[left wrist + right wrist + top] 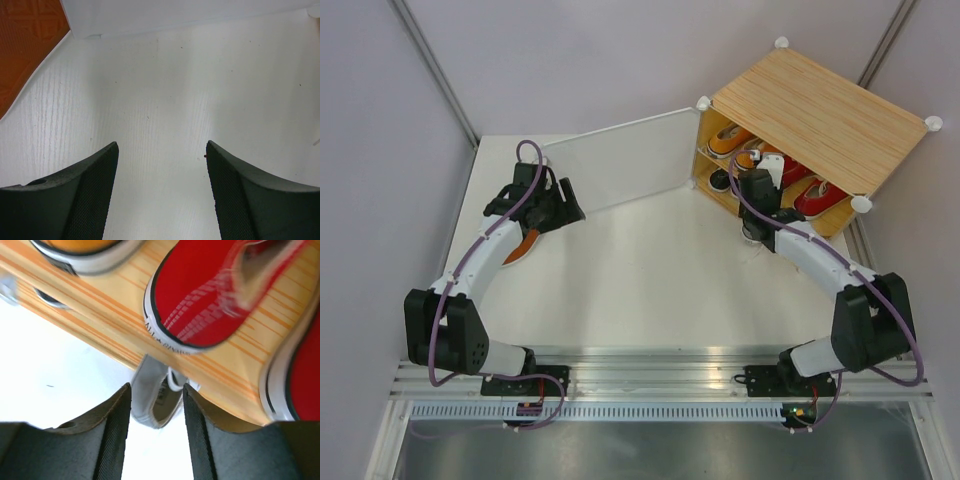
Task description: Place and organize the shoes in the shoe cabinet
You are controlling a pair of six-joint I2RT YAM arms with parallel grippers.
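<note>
Where the right gripper point(156, 390) meets the shoe cabinet point(825, 115), its fingers open short of a grey shoe point(150, 407) with white laces, whose far end is hidden under the shelf point(100, 322). Red shoes point(205, 295) rest on that shelf. The left gripper point(161, 150) is spread wide over the table point(190, 85), with an orange-soled shoe point(25, 45) near it.

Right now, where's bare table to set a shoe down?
Free: white tabletop centre, bordered by the frosted white cabinet door and the arm bases. Crowded: the wood-grain cabinet shelf holding red canvas sneakers, where the right gripper opens short of a grey sneaker.
</note>
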